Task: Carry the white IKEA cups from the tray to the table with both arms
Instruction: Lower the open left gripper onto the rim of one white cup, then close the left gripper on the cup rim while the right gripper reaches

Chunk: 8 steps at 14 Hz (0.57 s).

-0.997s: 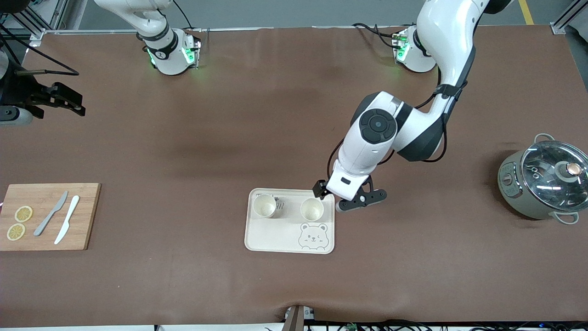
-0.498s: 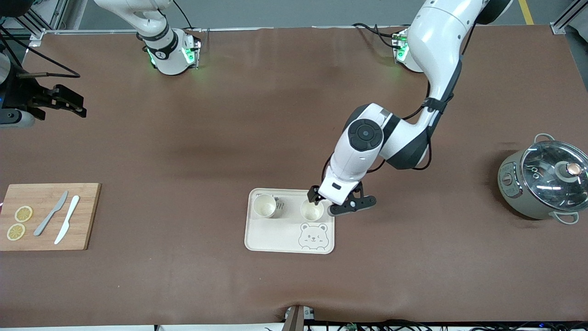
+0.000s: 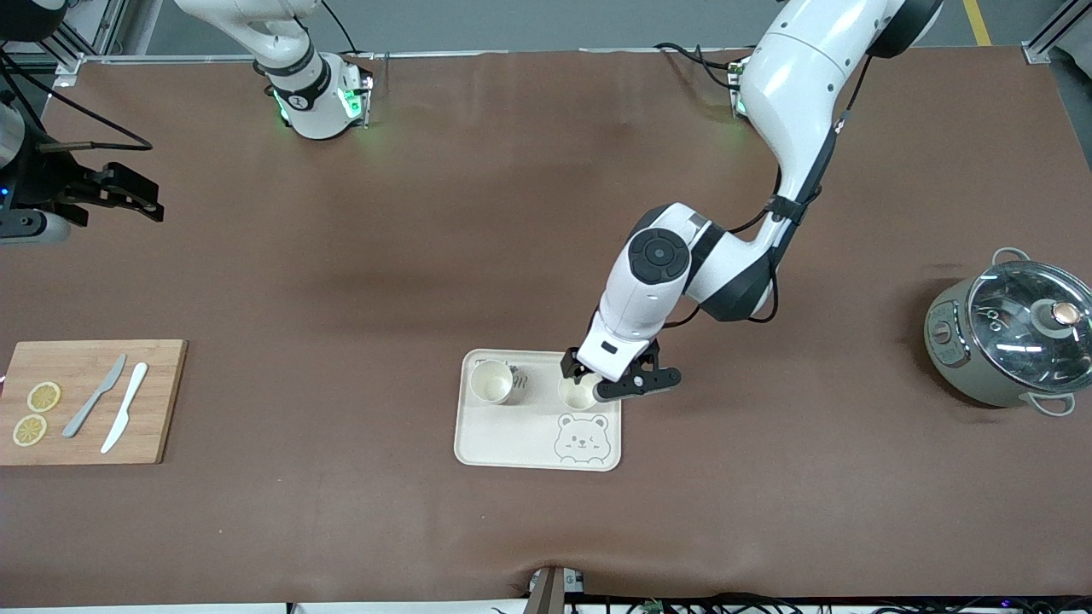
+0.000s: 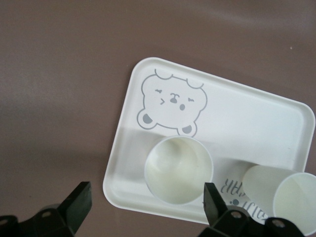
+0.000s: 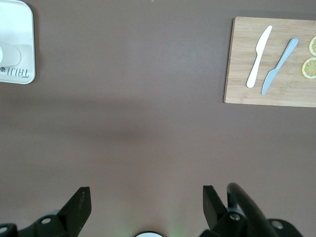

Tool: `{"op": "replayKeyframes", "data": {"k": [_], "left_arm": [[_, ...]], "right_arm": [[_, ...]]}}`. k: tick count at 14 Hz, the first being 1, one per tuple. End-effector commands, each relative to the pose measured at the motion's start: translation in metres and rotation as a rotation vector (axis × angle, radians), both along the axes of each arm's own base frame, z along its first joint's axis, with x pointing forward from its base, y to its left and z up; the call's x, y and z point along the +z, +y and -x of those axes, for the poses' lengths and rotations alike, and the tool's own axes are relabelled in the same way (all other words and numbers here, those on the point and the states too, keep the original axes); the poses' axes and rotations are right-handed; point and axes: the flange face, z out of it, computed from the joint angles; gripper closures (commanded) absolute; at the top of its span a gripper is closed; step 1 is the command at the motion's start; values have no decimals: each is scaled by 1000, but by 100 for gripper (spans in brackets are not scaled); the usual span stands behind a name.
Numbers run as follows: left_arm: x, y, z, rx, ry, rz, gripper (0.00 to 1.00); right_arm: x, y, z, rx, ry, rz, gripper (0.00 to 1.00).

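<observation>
So here we've got the left gripper (image 3: 589, 381) hanging right over one of the white IKEA cups (image 3: 578, 393), the one on the bear tray (image 3: 503, 435) toward the left arm's end. In the left wrist view its fingers (image 4: 213, 202) are spread wide, one on each side of that cup (image 4: 178, 170), and we can't see them touching it. The cup stands upright just above the printed bear face (image 3: 581, 438) (cute little wink on it). The second cup (image 3: 492, 381) sits upright on the same tray too, toward the right arm's end, beside some grey lettering.

Our right gripper (image 3: 119, 189) waits up in the air over bare table at the right arm's end, fingers (image 5: 78, 205) also wide apart with nothing between them. Off to that end lies a wooden cutting board (image 3: 162, 401) with two knives (image 3: 111, 406) and two lemon slices (image 3: 36, 413). A lidded pot (image 3: 1007, 341) sits at the left arm's end.
</observation>
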Motion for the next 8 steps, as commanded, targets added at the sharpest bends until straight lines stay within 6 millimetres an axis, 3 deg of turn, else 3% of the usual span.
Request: {"op": "replayKeyframes", "data": {"k": [1, 5, 8], "left_arm": [[-5, 6, -11, -4, -45, -14, 0], [-24, 5, -13, -10, -63, -8, 0], [-34, 8, -15, -18, -62, -14, 0]], "right_arm": [[-3, 1, -8, -10, 11, 3, 0], [0, -2, -8, -7, 8, 2, 0], [-12, -3, -15, -9, 22, 1, 0]]}}
